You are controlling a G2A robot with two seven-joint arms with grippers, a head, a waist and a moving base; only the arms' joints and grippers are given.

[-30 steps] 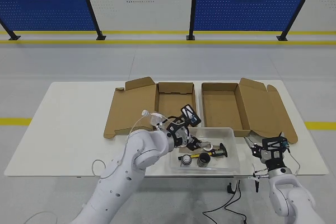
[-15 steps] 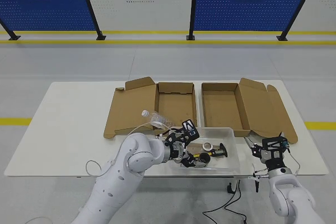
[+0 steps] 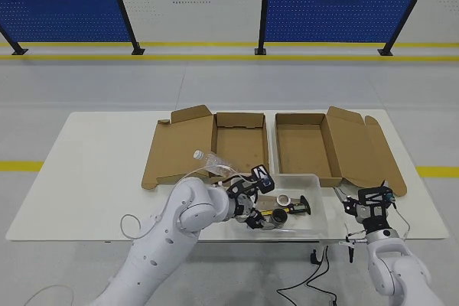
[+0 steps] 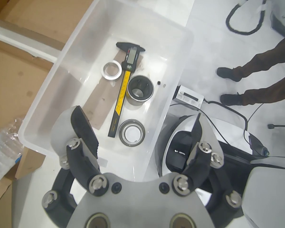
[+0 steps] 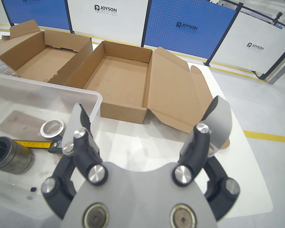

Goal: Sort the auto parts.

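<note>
A clear plastic bin [image 4: 187, 34] at the table's front holds a black and yellow caliper [image 4: 123, 84], a silver ring [image 4: 111, 70], a dark steel sleeve [image 4: 140, 91] and a bearing ring [image 4: 131, 132]. My left gripper [image 4: 139, 117] hangs open over the bin's left end, just above the bearing ring, with nothing between its fingers. In the top view the left gripper [image 3: 250, 213] sits inside the bin's outline [image 3: 319, 200]. My right gripper [image 5: 148, 106] stands open and empty to the right of the bin [image 5: 95, 96], near the table's front edge [image 3: 365, 200].
Two open cardboard boxes lie behind the bin: a left box [image 3: 241, 145] and a right box [image 3: 300, 149], flaps spread outward. A clear plastic bottle [image 3: 214, 162] lies by the left box. The bin sits close to the table's front edge.
My left gripper has come forward from the left box's edge to over the bin's left end and dropped lower. The right arm has kept still.
</note>
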